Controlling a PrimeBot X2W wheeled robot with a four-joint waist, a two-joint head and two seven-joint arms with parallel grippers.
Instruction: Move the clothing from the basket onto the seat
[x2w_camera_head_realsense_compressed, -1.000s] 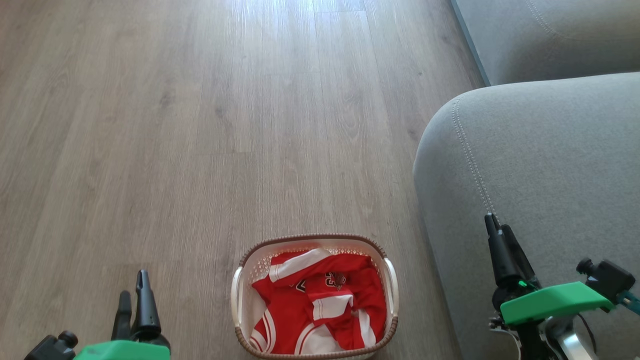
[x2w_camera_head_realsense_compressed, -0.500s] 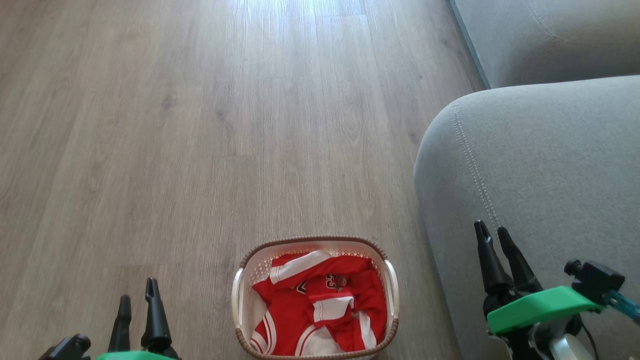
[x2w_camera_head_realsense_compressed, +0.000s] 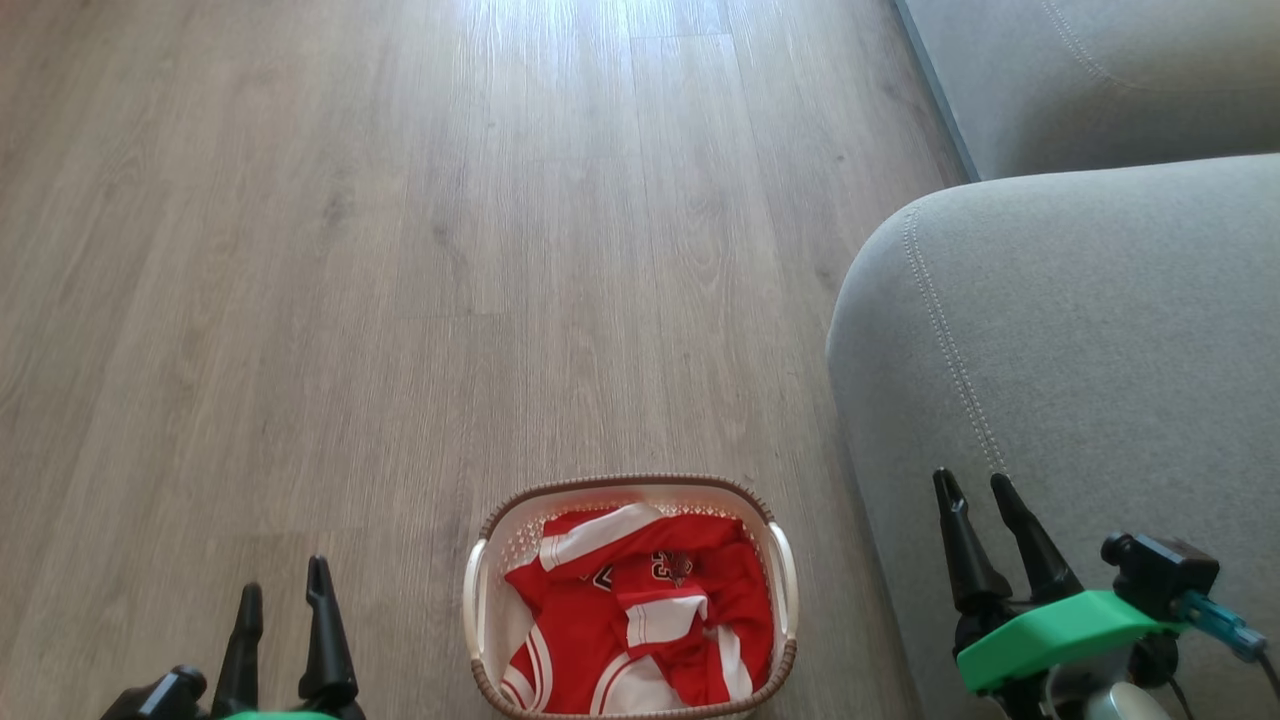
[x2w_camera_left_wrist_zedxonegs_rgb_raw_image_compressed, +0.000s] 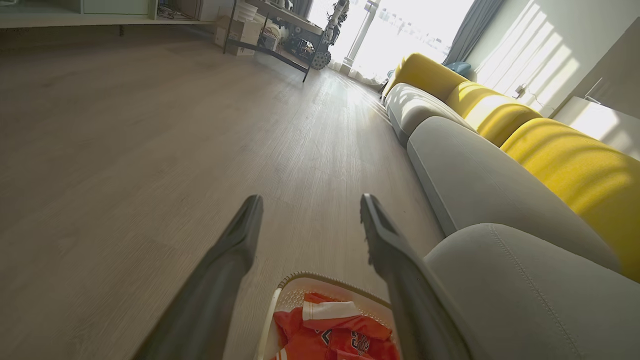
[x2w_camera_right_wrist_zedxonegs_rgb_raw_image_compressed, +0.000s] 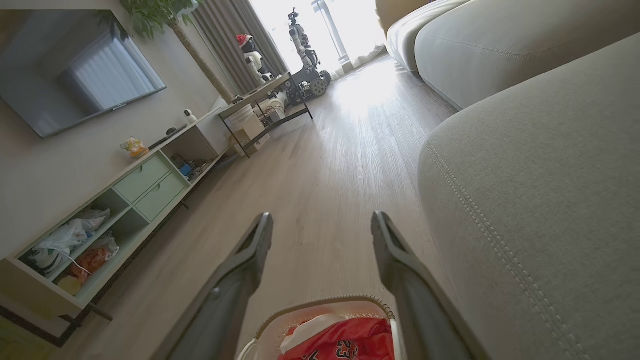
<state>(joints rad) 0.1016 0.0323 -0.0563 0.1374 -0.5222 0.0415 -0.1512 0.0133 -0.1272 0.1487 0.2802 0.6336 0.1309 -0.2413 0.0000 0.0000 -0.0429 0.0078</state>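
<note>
- Clothing (x2w_camera_head_realsense_compressed: 640, 620) lies crumpled inside the basket (x2w_camera_head_realsense_compressed: 625, 482): red fabric with white bands, and black-and-white digits near the middle of the heap.
- All of the clothing that can be seen sits within the brown woven-look rim.
- On the wooden floor (x2w_camera_head_realsense_compressed: 400, 250), at the bottom centre of the head view, the basket stands just beside the rounded corner of the grey seat (x2w_camera_head_realsense_compressed: 1080, 330). Whether it touches the upholstery cannot be told.
- At the lower left of the head view, the left tool (x2w_camera_head_realsense_compressed: 284, 578) hangs over bare floor to the left of the basket. Its two dark fingers are spread apart with nothing between them.
- At the lower right, the right tool (x2w_camera_head_realsense_compressed: 969, 478) is in front of the seat's curved side, to the right of the basket. Its fingers are likewise parted and hold nothing.
- In the left wrist view, the far end of the basket and the top of the red heap show low between the spread fingers. The seat runs away on the right, with yellow cushions (x2w_camera_left_wrist_zedxonegs_rgb_raw_image_compressed: 575, 165) behind it.
- In the right wrist view, the basket's rim and a jersey marked "23" show low between the fingers, and the seat's double stitching is on the right.
- On the left of that view are a low cabinet (x2w_camera_right_wrist_zedxonegs_rgb_raw_image_compressed: 145, 185) with pale green drawers and a wall screen (x2w_camera_right_wrist_zedxonegs_rgb_raw_image_compressed: 75, 85) above it.
</note>
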